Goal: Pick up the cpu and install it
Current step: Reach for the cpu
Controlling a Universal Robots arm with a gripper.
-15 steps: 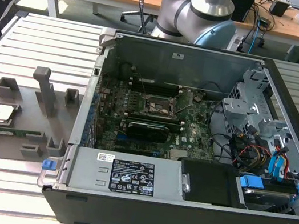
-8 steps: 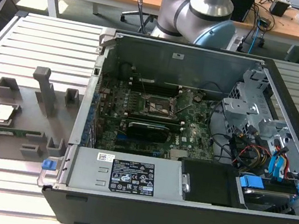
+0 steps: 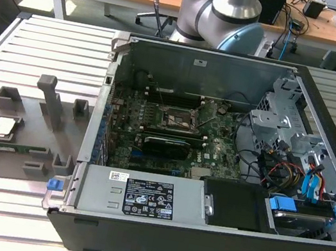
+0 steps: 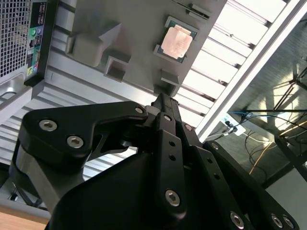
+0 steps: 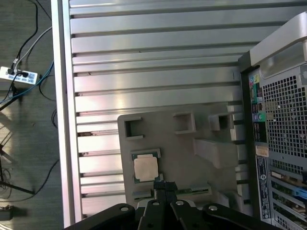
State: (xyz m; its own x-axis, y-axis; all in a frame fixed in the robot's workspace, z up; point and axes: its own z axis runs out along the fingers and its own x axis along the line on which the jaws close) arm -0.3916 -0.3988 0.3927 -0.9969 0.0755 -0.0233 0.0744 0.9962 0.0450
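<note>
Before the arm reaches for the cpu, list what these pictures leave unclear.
- Exterior view: whether the socket is open or covered; too small to tell.
- Second wrist view: the cpu corner markings; too small.
- First wrist view: the gripper hides the grey tray's edge nearest it.

The cpu (image 3: 1,126) on fixture plate (image 3: 35,139), to the exterior view's left of case (image 3: 135,240).
</note>
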